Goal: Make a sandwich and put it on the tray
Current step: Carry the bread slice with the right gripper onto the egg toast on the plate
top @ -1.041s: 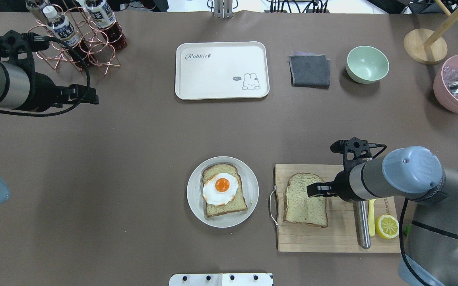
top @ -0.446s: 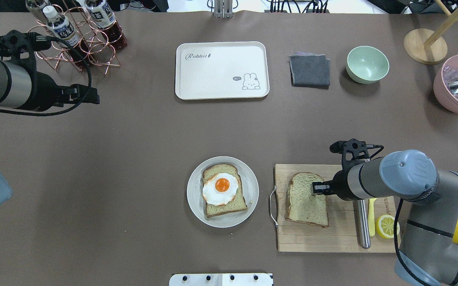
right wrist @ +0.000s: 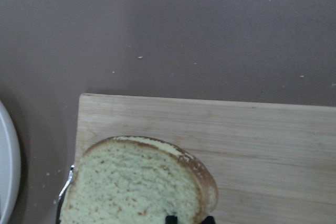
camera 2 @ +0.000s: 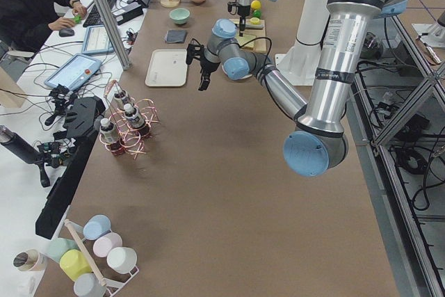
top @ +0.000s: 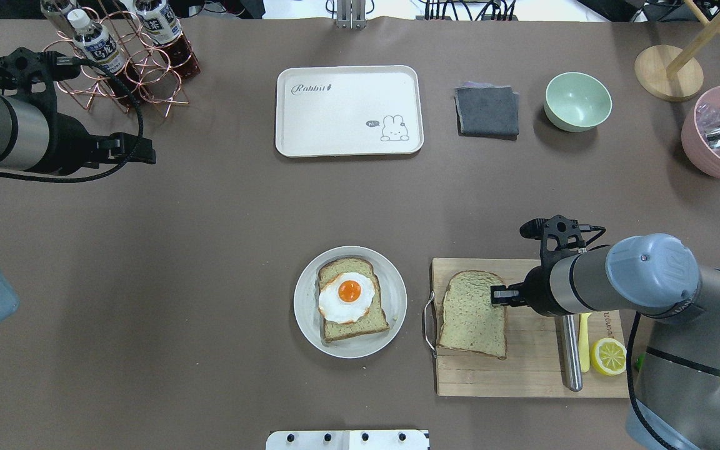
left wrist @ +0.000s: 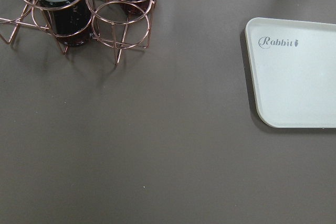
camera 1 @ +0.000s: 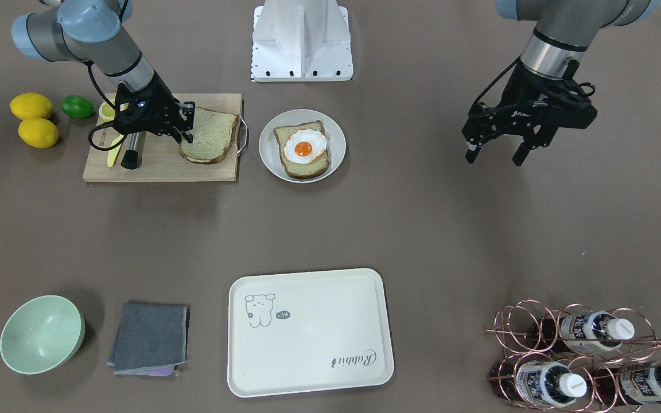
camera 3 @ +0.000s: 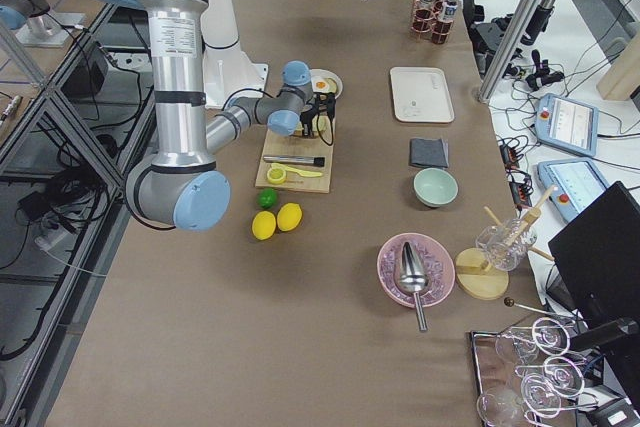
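One bare slice (top: 469,315); plated slice (top: 355,326) carries egg (top: 347,294).

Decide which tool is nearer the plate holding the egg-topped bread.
Right. The right tool is closing on a bread slice over the cutting board just beside the plate; the left tool hovers far across the table, near the bottle rack.

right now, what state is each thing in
plain slice, on the board, not yet gripped
right gripper, jaws closing on plain slice
left gripper, jaws open, empty
plated slice, flat on the plate, egg on top
tray, empty
bowl, upright, empty
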Available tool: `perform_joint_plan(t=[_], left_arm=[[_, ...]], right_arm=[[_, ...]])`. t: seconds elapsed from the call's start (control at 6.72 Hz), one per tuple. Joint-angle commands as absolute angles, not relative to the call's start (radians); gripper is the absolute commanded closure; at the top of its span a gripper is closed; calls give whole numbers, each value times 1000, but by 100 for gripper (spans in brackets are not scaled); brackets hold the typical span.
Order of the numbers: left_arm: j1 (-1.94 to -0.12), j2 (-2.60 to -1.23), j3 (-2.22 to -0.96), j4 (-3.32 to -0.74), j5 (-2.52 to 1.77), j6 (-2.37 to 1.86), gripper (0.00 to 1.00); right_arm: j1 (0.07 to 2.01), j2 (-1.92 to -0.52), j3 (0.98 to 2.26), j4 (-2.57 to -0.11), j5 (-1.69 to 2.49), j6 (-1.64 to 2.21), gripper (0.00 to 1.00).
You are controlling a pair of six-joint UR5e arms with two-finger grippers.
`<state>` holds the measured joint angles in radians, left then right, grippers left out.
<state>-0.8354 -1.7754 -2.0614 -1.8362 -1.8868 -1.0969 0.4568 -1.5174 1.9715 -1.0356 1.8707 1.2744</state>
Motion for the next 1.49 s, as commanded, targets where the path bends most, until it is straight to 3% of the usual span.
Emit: perform_joint_plan(t=[0.0, 0.74, 1.34], left_arm=[[-836, -1776, -2054, -1838, -1887, -1097, 2], [-836, -1784, -2040, -1839, -1887, -1097, 2], [-838, -1799, -2000, -1841, -1887, -1094, 2]], right_arm=[[477, -1520, 1997, -1034, 1923, 1278, 100], [612, -1455, 1982, -936, 2123, 1285, 100], [502, -1200, 1794, -933, 2027, 1379, 100]])
